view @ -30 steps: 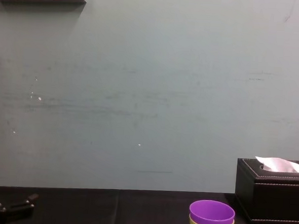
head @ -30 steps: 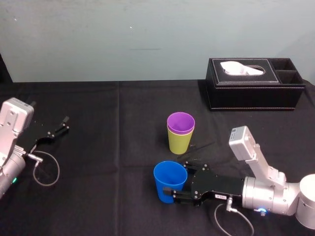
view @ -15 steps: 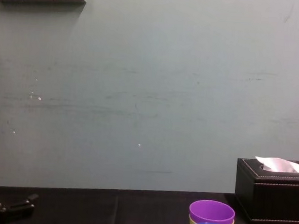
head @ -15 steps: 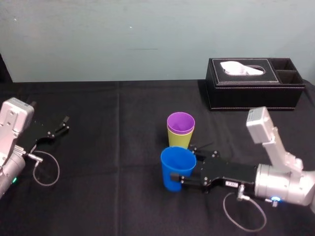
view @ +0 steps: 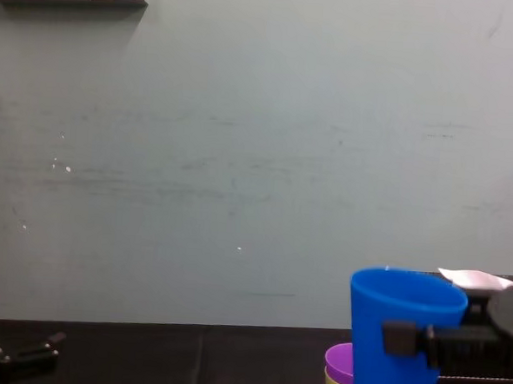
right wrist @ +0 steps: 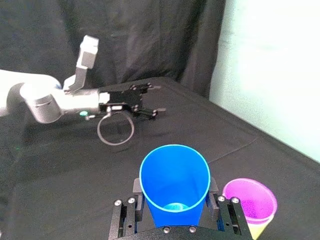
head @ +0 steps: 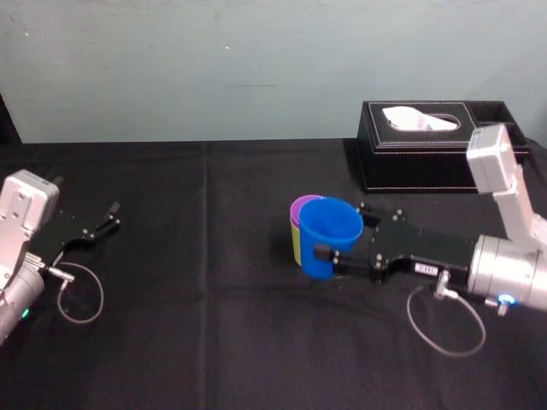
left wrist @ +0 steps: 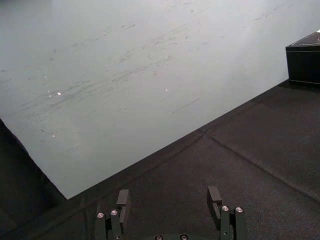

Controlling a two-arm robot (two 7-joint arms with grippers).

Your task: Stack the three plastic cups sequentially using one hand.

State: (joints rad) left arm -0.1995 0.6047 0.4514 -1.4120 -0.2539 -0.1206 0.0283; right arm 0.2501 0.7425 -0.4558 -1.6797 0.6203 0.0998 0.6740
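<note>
Fingers point(head: 322, 253) of right gripper point(right wrist: 174, 192) clench blue cup point(head: 332, 229) — risen beside purple cup point(head: 295, 212) — left gripper point(head: 115, 215) parked left

- Inner cup point(right wrist: 249, 203) sits in outer cup point(right wrist: 261, 231), upright at the middle of the table point(head: 188, 342).
- Held cup point(head: 329, 235), between the fingers of the right gripper point(head: 340, 231), hangs just before that pair and slightly right, its rim above theirs.
- Box point(head: 440, 154) stands at the back right, behind the cups.
- Left gripper point(head: 111, 215) lies far left, well apart from the cups.
</note>
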